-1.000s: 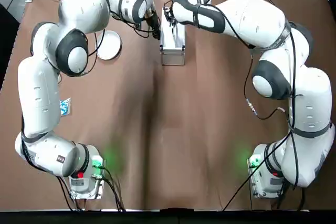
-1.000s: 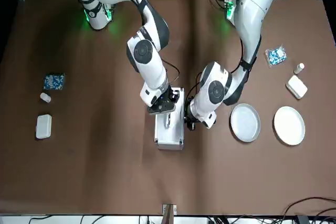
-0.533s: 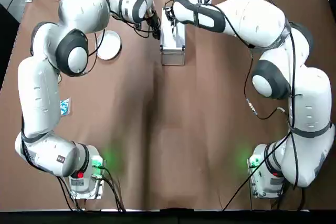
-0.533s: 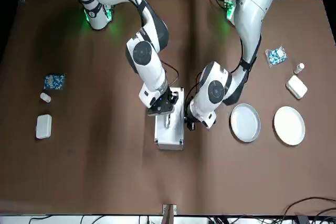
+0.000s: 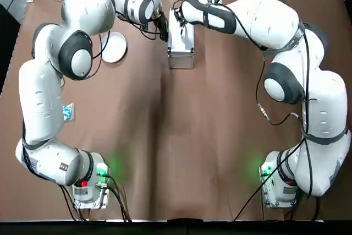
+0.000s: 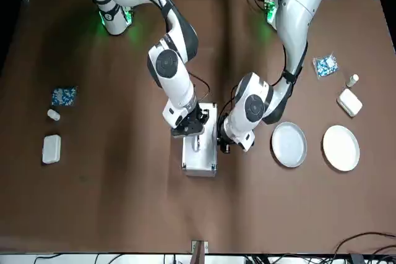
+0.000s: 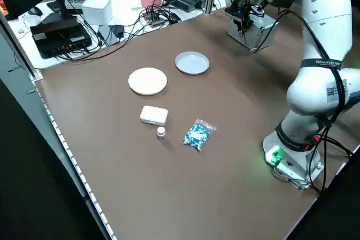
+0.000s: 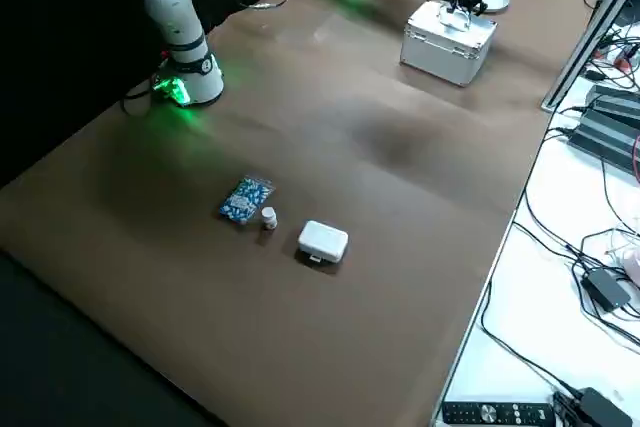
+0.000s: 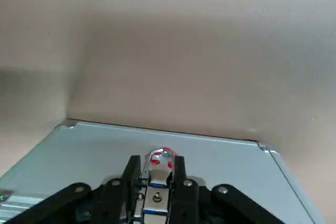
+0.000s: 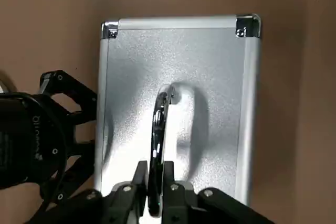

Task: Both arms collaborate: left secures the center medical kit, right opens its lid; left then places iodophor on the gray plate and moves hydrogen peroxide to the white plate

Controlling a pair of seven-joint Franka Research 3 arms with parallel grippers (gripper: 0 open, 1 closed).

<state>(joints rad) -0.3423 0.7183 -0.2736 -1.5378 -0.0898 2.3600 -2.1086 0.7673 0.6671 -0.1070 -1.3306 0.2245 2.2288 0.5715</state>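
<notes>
On the brown table, left of the middle, sit a round pale grey plate with a raised rim and, farther left, a flat creamy white plate. Nearer the arm's base lie a small white box, a tiny bottle with a white cap and a blue-and-white packet. Well over on the right side are another blue packet, another tiny bottle and another white box. Both plates have nothing on them. The big white arms bend over the case and hide its far end from above.

There is writing on the left arm, but it is too small to read.

The silver-white metal medical kit stands in the middle, far from the arms' bases. Its flat lid is down (shiny corner caps show at the edge). The left gripper is at the kit's left side, its fingers pinched on a little metal catch there. The right gripper is on top, squeezed tight on the slim shiny handle.
</notes>
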